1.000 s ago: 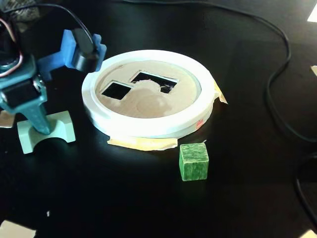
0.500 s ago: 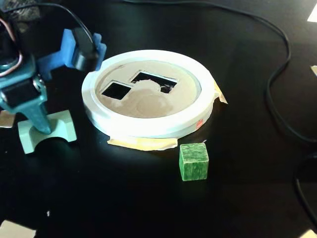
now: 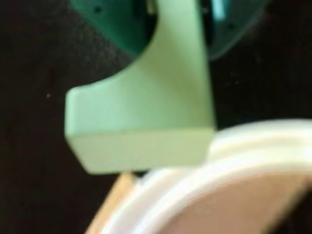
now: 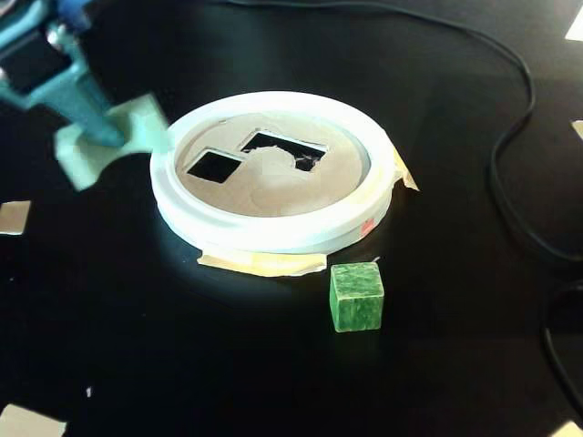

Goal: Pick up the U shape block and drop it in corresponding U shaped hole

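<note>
Fixed view, starting at the lower edge of the frame: pale scraps of tape point(image 4: 27, 421) lie on the black table point(image 4: 182, 364), and just right of centre a marbled green cube point(image 4: 356, 297) stands on its own, near a strip of yellowish tape point(image 4: 262, 264) that sticks out from under the round board. That tan round board point(image 4: 273, 196), ringed by a white rim point(image 4: 273, 238), fills the middle of the frame; in it a small square cut-out point(image 4: 213, 165) sits left of the U shaped hole point(image 4: 282, 148), both dark. At the upper left the teal gripper point(image 4: 107, 138) is clenched on the U shape block point(image 4: 111, 139), which is lifted off the table and tilted, beside the board's left rim and not over either hole; it is motion-blurred there, so the exact finger contact is hard to judge. A black cable point(image 4: 510, 127) curves down the right side. In the wrist view the U shape block point(image 3: 146, 117) fills the centre with its curved notch facing upper left, teal fingers point(image 3: 112, 24) behind it at the top, and the white rim point(image 3: 234, 161) just below and to the right.
</note>
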You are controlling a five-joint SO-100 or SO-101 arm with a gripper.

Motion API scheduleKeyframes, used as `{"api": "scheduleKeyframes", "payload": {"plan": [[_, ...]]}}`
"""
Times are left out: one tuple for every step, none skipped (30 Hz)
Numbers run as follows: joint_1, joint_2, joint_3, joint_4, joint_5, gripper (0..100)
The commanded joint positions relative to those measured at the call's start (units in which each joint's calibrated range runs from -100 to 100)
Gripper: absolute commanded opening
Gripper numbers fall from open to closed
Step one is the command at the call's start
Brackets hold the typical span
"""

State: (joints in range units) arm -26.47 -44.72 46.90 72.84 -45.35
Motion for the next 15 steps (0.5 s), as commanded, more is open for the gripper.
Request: {"api": "scheduleKeyframes", "payload": {"plan": [[-1.0, 17.7, -19.9, 0.6, -4.9, 7], [-1.0, 20.8, -22.4, 0.6, -5.8, 7], [-1.0, 23.9, -25.0, 0.6, -6.5, 7], [-1.1, 27.3, -28.0, 0.6, -7.4, 7], [-1.2, 30.0, -30.7, 0.6, -8.2, 7], [-2.7, 34.5, -35.4, 0.6, -9.6, 7], [-4.1, 37.2, -38.2, 0.6, -10.5, 7], [-5.4, 39.7, -40.9, 0.6, -11.3, 7], [-6.7, 42.3, -44.2, 0.6, -12.4, 7], [-8.1, 44.1, -46.4, 0.7, -13.2, 7], [-11.1, 47.7, -49.9, 0.6, -14.8, 7], [-12.5, 49.4, -51.6, 0.6, -15.7, 7], [-13.6, 51.0, -53.3, 0.6, -16.6, 7], [-14.7, 52.6, -54.9, 0.6, -17.7, 7], [-15.8, 54.0, -56.3, 0.6, -18.6, 7]]}}
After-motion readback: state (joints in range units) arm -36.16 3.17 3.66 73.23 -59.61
